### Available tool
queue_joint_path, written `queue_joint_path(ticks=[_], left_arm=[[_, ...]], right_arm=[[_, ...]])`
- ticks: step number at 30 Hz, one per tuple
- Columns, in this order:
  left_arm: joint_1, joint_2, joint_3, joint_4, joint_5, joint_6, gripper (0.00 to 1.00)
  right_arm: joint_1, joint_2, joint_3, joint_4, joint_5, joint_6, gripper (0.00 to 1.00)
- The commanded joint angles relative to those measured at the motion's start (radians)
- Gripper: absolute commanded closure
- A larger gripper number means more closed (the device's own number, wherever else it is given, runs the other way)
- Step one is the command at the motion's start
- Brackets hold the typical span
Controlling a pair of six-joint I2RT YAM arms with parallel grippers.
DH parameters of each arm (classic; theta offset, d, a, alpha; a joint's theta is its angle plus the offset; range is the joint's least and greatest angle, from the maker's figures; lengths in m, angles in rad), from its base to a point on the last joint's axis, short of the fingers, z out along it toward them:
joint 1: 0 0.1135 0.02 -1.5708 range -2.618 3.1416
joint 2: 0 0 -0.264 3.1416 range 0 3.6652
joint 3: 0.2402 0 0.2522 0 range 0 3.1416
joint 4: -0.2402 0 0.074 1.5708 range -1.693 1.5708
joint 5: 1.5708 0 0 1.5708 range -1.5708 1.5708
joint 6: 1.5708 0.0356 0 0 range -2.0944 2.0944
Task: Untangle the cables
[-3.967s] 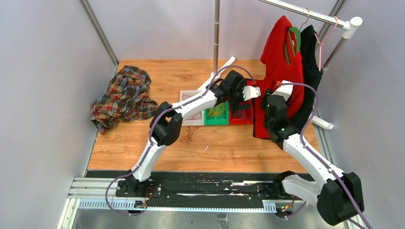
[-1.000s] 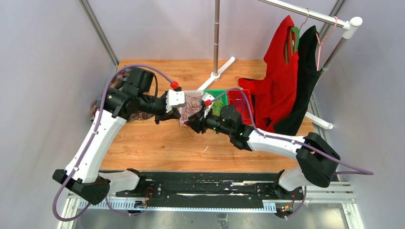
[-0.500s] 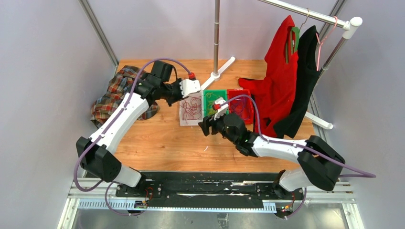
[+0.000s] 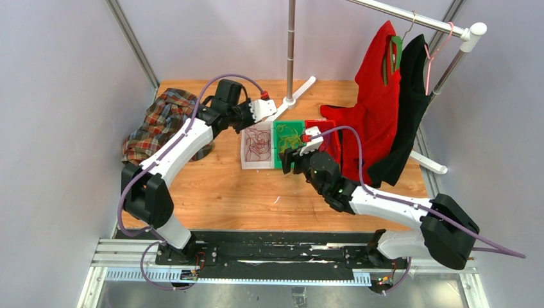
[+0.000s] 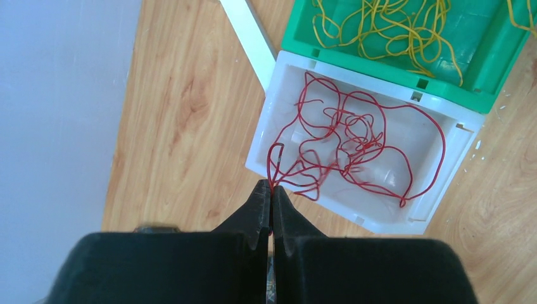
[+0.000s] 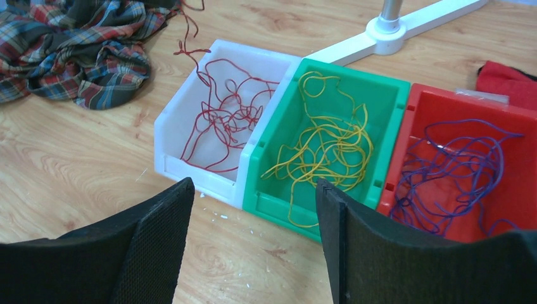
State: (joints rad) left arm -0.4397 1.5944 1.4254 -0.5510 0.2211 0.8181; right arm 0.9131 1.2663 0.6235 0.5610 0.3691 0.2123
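Cables lie in three bins that sit in a row on the tabletop [image 6: 76, 164], and the bins touch each other. The white bin [image 6: 190, 168] holds the red cables [image 5: 345, 136]. The green bin [image 6: 278, 202] in the middle holds the yellow cables [image 6: 329, 142]. The red bin [image 6: 396, 168] holds the purple cables [image 6: 462, 164]. Each bunch is a loose, loopy mess.

The left jaws are pressed shut on one red strand. They pinch a small loop [image 5: 276, 158] of it just over the edge of the white bin. The rest of that strand runs down into the red bunch in the bin.

The right jaws are wide apart and hold nothing. They hang over the tabletop just in front of the white and green bins and point at them.

A plaid shirt [image 6: 76, 44] lies in a heap on the tabletop, near the white bin but not touching it. The white foot [image 6: 405, 31] of a rack lies behind the bins. A red top [image 4: 378, 77] and a black top [image 4: 410, 96] hang from the rack at the right. The bottom of the red top lies on the tabletop just beside the red bin.
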Motion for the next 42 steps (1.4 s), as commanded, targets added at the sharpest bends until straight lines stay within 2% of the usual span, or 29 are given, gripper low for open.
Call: queue_joint_path(ticks=[1,10,19,20,21,25,27,32,36,39,42], left_arm=[[0.003,0.005,0.013,0.062,0.011,-0.035,1.00],[0.000,0.036,-0.071,0.131,0.027,-0.081,0.99],[-0.017,0.117,-0.142,0.193,-0.017,-0.104,0.98],[-0.022,0.125,-0.146,0.197,-0.020,-0.110,0.92],[-0.028,0.133,-0.144,0.197,-0.022,-0.118,0.79],[-0.031,0.144,-0.086,0.124,-0.014,-0.184,0.16],[-0.028,0.124,-0.050,0.074,-0.012,-0.215,0.00],[-0.018,0.030,0.041,-0.071,-0.038,-0.302,0.02],[0.024,-0.067,0.106,-0.183,-0.044,-0.399,0.02],[0.114,-0.197,0.035,-0.113,0.014,-0.508,0.02],[0.200,-0.338,-0.116,0.025,-0.017,-0.584,0.02]], right_arm=[[-0.013,-0.053,-0.018,-0.020,0.070,-0.020,0.30],[-0.024,-0.133,-0.049,-0.051,0.146,-0.023,0.32],[-0.079,-0.227,-0.071,-0.109,0.204,-0.010,0.32],[-0.085,-0.232,-0.072,-0.114,0.205,-0.010,0.31],[-0.089,-0.236,-0.073,-0.120,0.206,-0.012,0.30],[-0.099,-0.245,-0.060,-0.163,0.208,-0.030,0.25],[-0.103,-0.255,-0.053,-0.186,0.209,-0.041,0.25],[-0.113,-0.297,-0.030,-0.256,0.239,-0.068,0.25],[-0.126,-0.345,-0.010,-0.346,0.341,-0.082,0.24],[-0.144,-0.410,-0.036,-0.403,0.489,-0.092,0.24],[-0.187,-0.491,-0.112,-0.398,0.572,-0.123,0.24]])
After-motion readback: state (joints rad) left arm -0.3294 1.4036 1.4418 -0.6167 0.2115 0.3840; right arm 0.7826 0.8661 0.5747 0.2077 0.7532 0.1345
